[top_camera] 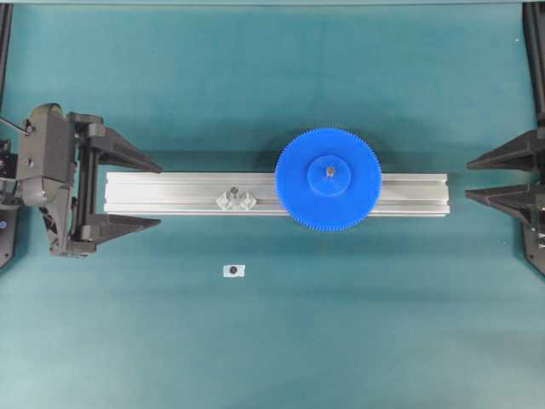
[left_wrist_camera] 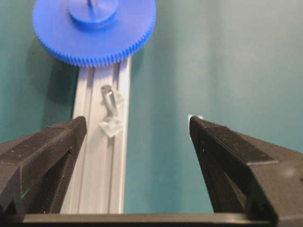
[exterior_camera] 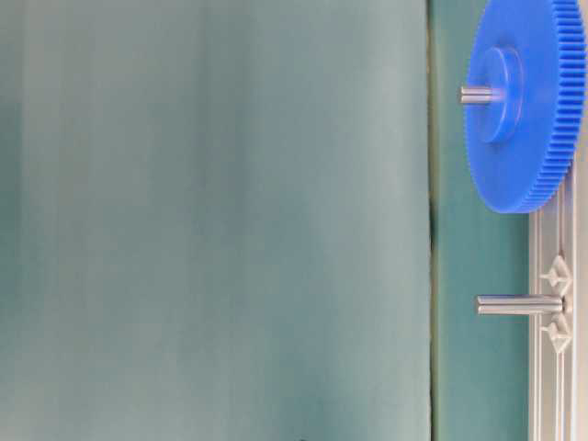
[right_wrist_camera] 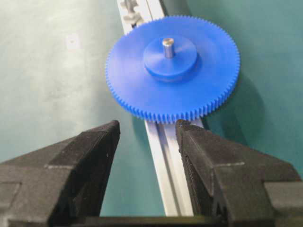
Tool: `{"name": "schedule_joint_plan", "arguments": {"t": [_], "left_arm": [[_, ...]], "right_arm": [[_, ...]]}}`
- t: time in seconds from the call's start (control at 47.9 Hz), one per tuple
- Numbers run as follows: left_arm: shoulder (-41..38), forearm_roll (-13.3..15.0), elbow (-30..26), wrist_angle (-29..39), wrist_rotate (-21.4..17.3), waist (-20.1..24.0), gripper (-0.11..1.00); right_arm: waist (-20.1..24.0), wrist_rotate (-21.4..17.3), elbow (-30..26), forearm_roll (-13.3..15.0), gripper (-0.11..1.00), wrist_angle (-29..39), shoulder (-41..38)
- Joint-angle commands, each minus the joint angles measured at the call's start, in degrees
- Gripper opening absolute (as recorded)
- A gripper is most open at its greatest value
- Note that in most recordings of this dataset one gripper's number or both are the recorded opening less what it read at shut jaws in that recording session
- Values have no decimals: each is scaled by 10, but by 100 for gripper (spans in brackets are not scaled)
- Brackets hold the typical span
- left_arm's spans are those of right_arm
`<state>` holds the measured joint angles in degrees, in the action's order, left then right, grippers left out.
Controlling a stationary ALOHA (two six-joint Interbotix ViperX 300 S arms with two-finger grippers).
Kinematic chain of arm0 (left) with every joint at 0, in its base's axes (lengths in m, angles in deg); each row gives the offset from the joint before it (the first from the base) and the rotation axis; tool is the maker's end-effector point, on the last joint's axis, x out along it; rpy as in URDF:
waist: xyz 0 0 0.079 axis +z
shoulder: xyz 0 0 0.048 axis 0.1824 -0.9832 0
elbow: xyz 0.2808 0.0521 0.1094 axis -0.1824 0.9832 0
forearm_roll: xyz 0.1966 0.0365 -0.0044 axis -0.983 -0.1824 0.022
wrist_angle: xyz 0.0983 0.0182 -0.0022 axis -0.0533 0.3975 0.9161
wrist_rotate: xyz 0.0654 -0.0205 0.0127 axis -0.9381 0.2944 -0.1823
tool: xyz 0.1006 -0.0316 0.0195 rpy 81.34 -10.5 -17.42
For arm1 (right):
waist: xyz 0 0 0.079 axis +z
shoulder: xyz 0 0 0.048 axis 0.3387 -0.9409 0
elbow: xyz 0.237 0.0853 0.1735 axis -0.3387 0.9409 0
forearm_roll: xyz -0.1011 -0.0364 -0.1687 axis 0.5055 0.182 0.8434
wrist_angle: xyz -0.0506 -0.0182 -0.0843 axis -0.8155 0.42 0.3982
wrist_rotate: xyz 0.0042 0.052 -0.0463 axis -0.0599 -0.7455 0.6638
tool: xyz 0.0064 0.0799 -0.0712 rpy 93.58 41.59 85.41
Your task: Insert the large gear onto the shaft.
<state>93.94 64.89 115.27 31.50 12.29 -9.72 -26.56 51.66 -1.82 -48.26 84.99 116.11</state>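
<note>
The large gear (top_camera: pixel 356 203), a bright blue toothed disc, lies flat on the right part of the aluminium rail (top_camera: pixel 162 194). The shaft (top_camera: pixel 328 170) pokes up through its hub bore. The right wrist view shows the gear (right_wrist_camera: pixel 137 90) seated around the metal pin (right_wrist_camera: pixel 167 47), and so does the table-level view, with the gear (exterior_camera: pixel 533 129) around the shaft (exterior_camera: pixel 476 94). My left gripper (top_camera: pixel 159 196) stands open at the rail's left end, holding nothing. My right gripper (top_camera: pixel 468 179) stands open just past the rail's right end, apart from the gear.
A second bare pin in a clear mount (top_camera: pixel 236 200) stands on the rail left of the gear, and appears as the other pin (exterior_camera: pixel 519 304) in the table-level view. A small white tag (top_camera: pixel 233 270) lies on the green mat in front of the rail.
</note>
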Motion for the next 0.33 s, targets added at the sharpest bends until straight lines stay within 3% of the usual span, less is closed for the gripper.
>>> {"name": "schedule_joint_plan", "arguments": {"t": [0.0,0.313], "left_arm": [[3,-1,-4,-8,1,-3,92],[3,-1,-2,-12,-1,-3,92]], "right_arm": [[-2,-7,-4,-1,60,-5,-8],[-2,-6,-4,-1,60,-10,-7]]}}
